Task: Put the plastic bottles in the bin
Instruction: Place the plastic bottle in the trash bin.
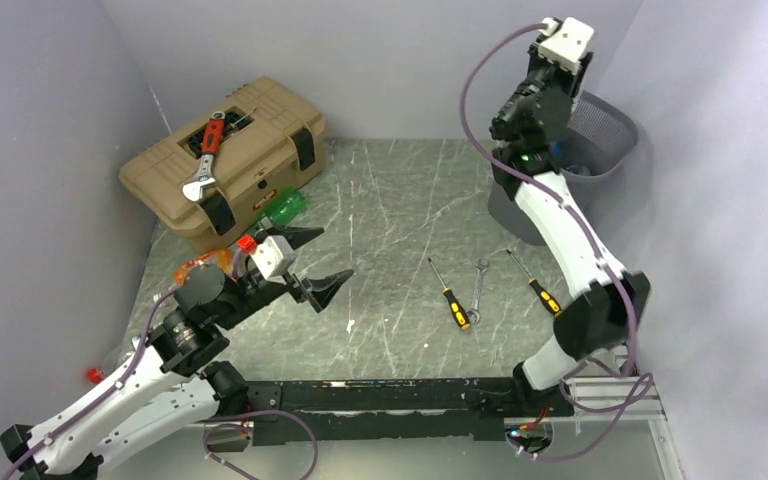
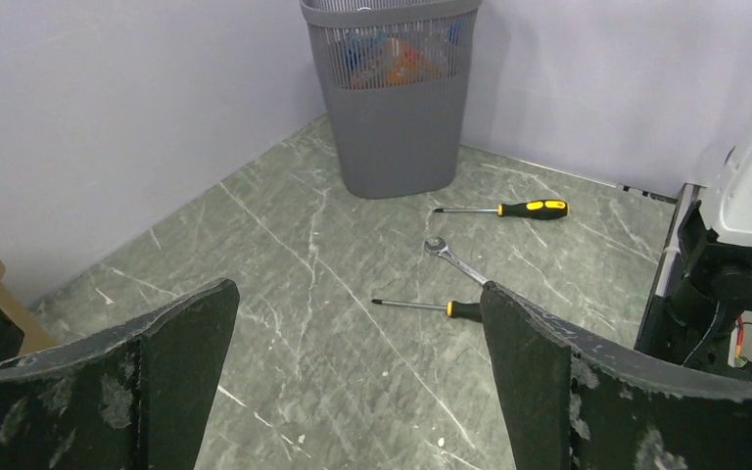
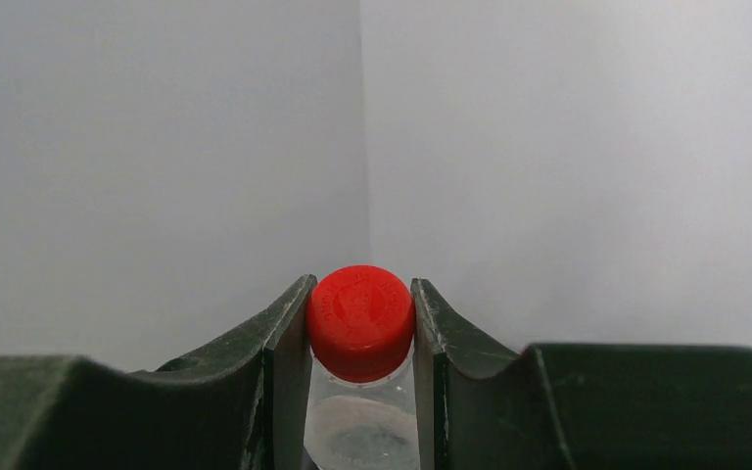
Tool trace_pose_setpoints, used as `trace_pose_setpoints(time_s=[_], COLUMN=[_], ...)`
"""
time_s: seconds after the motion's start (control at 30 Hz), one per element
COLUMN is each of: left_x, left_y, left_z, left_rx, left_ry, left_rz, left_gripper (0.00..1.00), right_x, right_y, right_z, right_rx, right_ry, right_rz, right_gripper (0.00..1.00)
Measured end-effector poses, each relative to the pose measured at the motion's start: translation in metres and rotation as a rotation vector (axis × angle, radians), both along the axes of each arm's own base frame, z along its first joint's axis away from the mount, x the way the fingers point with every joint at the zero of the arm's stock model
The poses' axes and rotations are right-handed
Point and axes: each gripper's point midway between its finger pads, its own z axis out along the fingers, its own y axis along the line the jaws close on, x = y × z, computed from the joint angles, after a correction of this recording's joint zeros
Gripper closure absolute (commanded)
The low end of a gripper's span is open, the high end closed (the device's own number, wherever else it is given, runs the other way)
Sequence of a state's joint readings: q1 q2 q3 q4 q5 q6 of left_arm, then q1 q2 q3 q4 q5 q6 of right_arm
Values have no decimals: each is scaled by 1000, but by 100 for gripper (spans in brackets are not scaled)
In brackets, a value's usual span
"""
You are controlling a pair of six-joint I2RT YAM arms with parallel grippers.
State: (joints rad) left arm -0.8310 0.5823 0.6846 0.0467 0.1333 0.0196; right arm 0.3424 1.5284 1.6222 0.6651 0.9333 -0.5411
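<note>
My right jaws are clenched on the red cap (image 3: 360, 321) of a clear bottle (image 3: 357, 416), raised over the bin (image 1: 612, 128) in the far right corner. The grip is only a pinch on the cap, so the bottle could swing or slip. If I let go off-centre, it may hit the rim and bounce onto the table (image 1: 400, 220). The right wrist view shows the grip plainly but only bare wall beyond it, while the top view shows the arm above the bin but hides the bottle. The left wrist view shows coloured things inside the mesh. My left jaws are released wide and empty, near the green bottle (image 1: 285, 205) beside the toolbox (image 1: 245, 135).
</note>
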Motion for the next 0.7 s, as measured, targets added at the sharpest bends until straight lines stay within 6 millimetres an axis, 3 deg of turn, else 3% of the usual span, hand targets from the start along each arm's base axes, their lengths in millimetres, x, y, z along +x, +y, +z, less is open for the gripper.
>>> trace_pose_setpoints(time_s=[0.1, 0.2, 0.3, 0.5, 0.63, 0.7], left_x=[-1, -2, -2, -1, 0, 0], left_y=[-2, -4, -6, -7, -7, -7], left_z=[-1, -2, -6, -10, -9, -10], left_rx=[4, 11, 26, 44, 49, 51], left_ry=[0, -1, 0, 1, -8, -11], left_rz=[-5, -14, -16, -13, -12, -12], left_gripper=[1, 1, 1, 1, 0, 1], right_x=[37, 60, 63, 55, 66, 75], right_y=[-16, -42, -79, -143, -159, -159], right_z=[-34, -61, -70, -63, -78, -96], right_rx=[-36, -37, -4, 63, 98, 122], right_ry=[71, 115, 104, 18, 51, 94], right_rz=[-84, -140, -189, -174, -88, -44], right_gripper=[100, 100, 100, 100, 100, 100])
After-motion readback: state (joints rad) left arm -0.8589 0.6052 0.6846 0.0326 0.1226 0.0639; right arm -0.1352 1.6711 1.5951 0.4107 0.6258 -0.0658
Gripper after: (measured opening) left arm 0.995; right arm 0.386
